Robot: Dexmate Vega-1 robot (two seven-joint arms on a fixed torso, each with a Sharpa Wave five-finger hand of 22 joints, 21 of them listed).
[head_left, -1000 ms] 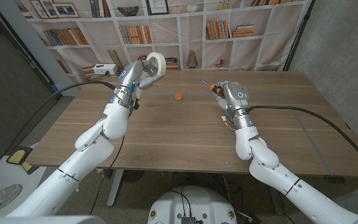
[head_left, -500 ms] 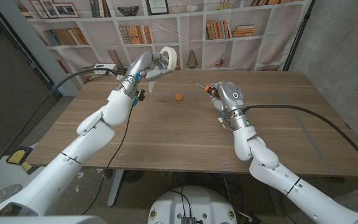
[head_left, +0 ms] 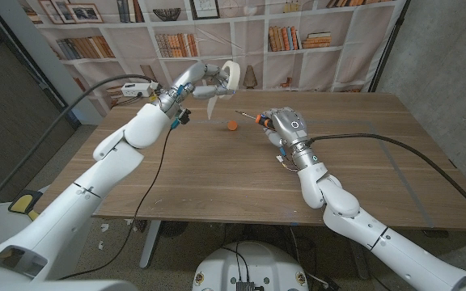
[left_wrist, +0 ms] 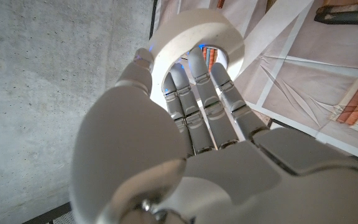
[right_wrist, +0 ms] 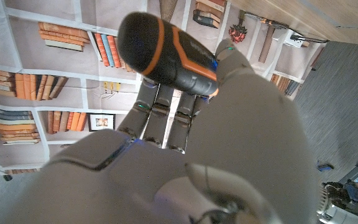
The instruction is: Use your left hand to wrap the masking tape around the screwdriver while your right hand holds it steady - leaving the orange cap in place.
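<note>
Left hand [head_left: 203, 81] is up off the worktop [head_left: 217, 174] with the masking tape [head_left: 230, 75] roll carried on its fingers [left_wrist: 199, 81]; in the left wrist view they go through the roll's core, so it's gripped. Right hand [head_left: 281, 125] is closed around the screwdriver [head_left: 252, 118] handle; the right wrist view shows the black and orange handle [right_wrist: 166, 53] clamped across the fingers, butt end free. In the head view the thin shaft sticks out of the right hand toward the robot's left and a bit away from it, long axis roughly level over the worktop, tip pointing at the tape roll. That's the relation that matters: roll sits just beyond the shaft tip, near but not touching, well higher, and the left hand is the nearer one to the free end. My read is the next move is bringing the shaft left and in under the roll so the tape can land on it; can't see a loose tape end from here, too small to tell. Orange cap [head_left: 232, 125] lies on the worktop below the shaft, between the hands, clear of both, so leave it be. No readable brand or label on the tape or screwdriver.
</note>
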